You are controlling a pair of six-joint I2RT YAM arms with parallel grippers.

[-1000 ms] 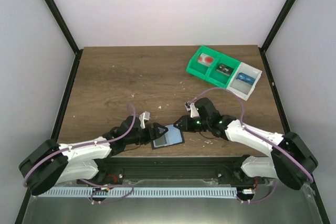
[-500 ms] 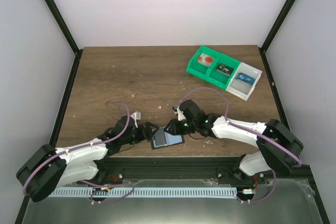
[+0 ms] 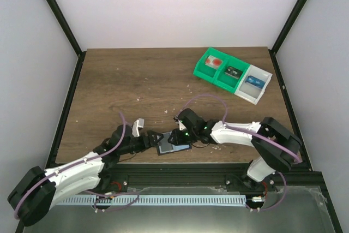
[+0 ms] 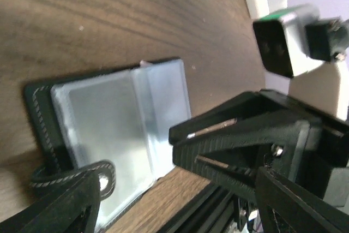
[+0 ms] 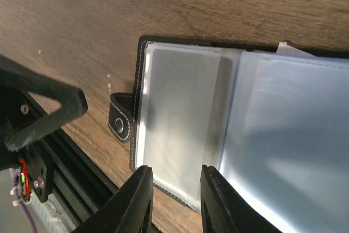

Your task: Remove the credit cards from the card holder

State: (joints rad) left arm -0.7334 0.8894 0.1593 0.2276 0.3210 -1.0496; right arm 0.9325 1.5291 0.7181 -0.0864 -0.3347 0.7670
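The small black card holder with stitched edges (image 3: 175, 147) lies open and flat on the dark wood desk (image 3: 131, 80), its clear plastic sleeves facing up, at the near edge between the two arms.

The left pincer (image 3: 154, 137) sits low beside the holder's short end, fingers spread wide and gripping nothing. The holder lies straight ahead of it, and the black snap strap (image 5: 121, 118) lies just at one of its fingers; whether they touch cannot be told.

The right pincer (image 5: 175, 184) hangs over the holder from the opposite side, its fingers a narrow gap apart. The sleeves lie directly below and ahead of its tips, and a sleeve shows through the gap. No card or sleeve is seen pinched between them.

The two pincers face each other closely across the holder. The green and white plastic compartment trays (image 3: 232, 73) stand well beyond the right pincer, towards the far right of the desk.
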